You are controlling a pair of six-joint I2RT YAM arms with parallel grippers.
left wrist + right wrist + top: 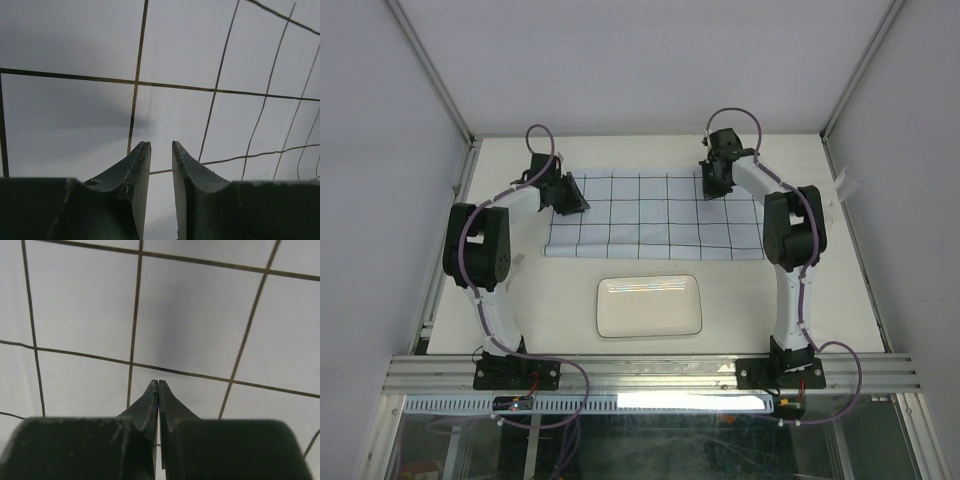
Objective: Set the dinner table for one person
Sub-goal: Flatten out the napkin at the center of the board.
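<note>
Surface: cream-white matte rectangular tabletop (740, 300), between grey walls (370, 150).
Far half: pale-blue dark-gridded cloth (650, 215); left jaws parted, right jaws closed, at its far corners.
Step, judged: cloth laid; next, the white rectangular plate (649, 306) by the near edge needs wider jaws.

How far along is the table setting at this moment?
Done: the grid cloth lies spread flat on the dinner table. In hand: the left gripper, jaws apart, and the right gripper, shut, sit over its two ends, pinching nothing visibly. Remaining: the white plate lies nearer than the cloth, not on it; no cutlery seen.
</note>
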